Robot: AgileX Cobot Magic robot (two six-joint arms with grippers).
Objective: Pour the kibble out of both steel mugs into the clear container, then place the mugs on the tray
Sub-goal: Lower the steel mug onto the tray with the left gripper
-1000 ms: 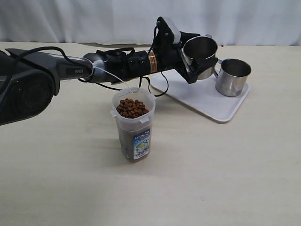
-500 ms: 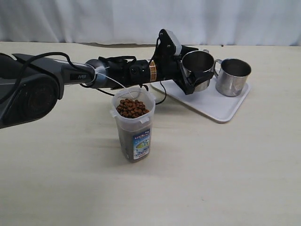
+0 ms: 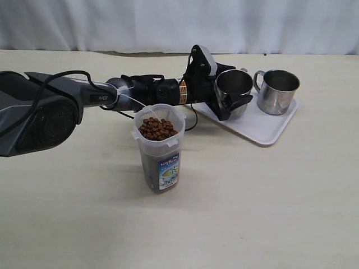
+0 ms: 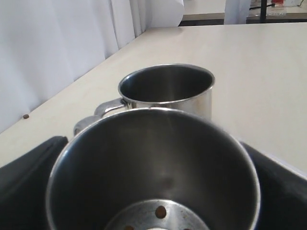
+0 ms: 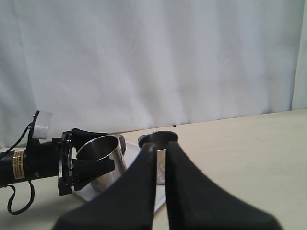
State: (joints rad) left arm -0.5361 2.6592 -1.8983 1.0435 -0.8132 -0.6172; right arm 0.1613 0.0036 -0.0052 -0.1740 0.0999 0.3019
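My left gripper (image 3: 239,89) is shut on a steel mug (image 3: 234,82), holding it upright low over the white tray (image 3: 263,130); I cannot tell whether it touches. In the left wrist view this mug (image 4: 153,158) fills the lower middle of the frame, with a few brown pellets (image 4: 160,211) at its bottom. The second steel mug (image 3: 277,92) stands on the tray just beyond it. The clear container (image 3: 160,151) stands in front, filled to the top with kibble (image 3: 157,128). My right gripper (image 5: 160,149) is shut and empty, hovering away from the tray.
The left arm (image 3: 84,92) stretches across the table behind the container, its cable (image 3: 188,115) hanging near the rim. A white curtain (image 3: 179,22) backs the table. One stray pellet (image 4: 25,116) lies on the tabletop.
The left gripper has lowered the held mug from well above the tray down to the tray, beside the second mug. The container and second mug stayed put.
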